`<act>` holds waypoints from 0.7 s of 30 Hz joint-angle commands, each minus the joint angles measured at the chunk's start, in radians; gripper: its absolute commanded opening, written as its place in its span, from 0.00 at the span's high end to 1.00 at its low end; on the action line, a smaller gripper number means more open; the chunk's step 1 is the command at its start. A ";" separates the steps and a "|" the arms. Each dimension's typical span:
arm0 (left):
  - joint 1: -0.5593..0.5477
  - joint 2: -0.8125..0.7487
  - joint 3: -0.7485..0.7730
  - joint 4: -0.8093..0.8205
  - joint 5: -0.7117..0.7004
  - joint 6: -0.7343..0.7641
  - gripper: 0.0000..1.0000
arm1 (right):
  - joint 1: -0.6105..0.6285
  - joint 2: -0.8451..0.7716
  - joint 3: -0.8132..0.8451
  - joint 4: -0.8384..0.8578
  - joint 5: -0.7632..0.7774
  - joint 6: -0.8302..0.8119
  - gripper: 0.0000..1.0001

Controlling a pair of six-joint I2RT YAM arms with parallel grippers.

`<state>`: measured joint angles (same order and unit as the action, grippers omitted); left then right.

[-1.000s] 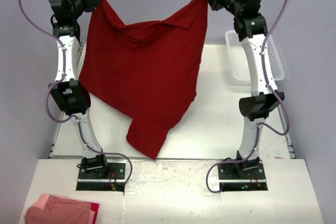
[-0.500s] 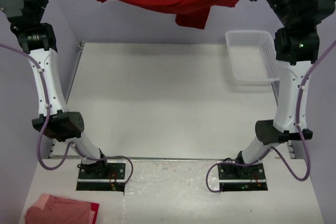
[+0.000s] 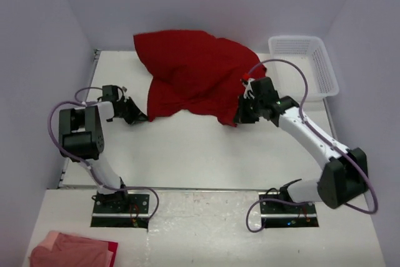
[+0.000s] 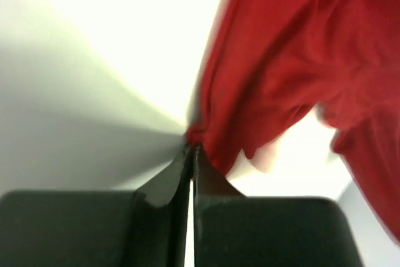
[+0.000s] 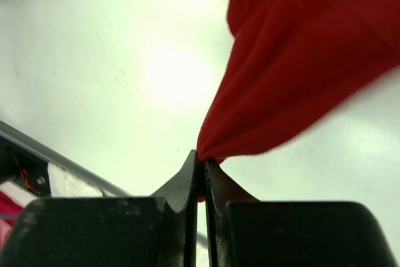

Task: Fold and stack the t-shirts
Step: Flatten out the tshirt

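1. the left gripper (image 3: pixel 139 117) is clamping one corner of the red t-shirt (image 3: pixel 194 76), with its jaws pressed together on the cloth. the right gripper (image 3: pixel 239 118) is pinching the opposite corner the same way.
2. the shirt is lying billowed and creased on the far half of the table (image 3: pixel 187 154), near the white basket (image 3: pixel 309 60) but not in it.
3. to spread it well, both arms should be drawing toward the near edge evenly, keeping the held edge taut and low so the wrinkles are smoothing out.
4. half a second ago the arms were raised high, slinging the shirt in the air between them. now they are sweeping down toward the table and the cloth is landing.
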<state>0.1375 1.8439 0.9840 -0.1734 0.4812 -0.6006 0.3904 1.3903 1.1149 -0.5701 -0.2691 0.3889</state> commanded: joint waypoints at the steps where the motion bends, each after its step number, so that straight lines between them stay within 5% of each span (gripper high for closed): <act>1: 0.025 -0.341 -0.096 -0.083 -0.127 -0.004 1.00 | 0.065 -0.252 -0.091 -0.011 0.189 0.132 1.00; 6: 0.048 -0.593 -0.130 -0.262 -0.249 -0.038 1.00 | 0.065 -0.378 -0.168 -0.126 0.423 0.203 1.00; 12: 0.054 -0.724 -0.051 -0.402 -0.345 -0.002 1.00 | 0.064 -0.406 -0.234 -0.167 0.534 0.205 1.00; 18: 0.056 -0.854 -0.094 -0.391 -0.348 0.007 1.00 | 0.065 -0.470 -0.244 -0.151 0.553 0.177 1.00; 21: 0.054 -0.865 -0.090 -0.344 -0.224 0.053 1.00 | 0.067 -0.507 -0.234 -0.101 0.565 0.118 1.00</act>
<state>0.1860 0.9985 0.8925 -0.5568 0.1776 -0.5976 0.4557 0.9325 0.8650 -0.7330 0.2314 0.5499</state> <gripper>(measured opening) 0.005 0.011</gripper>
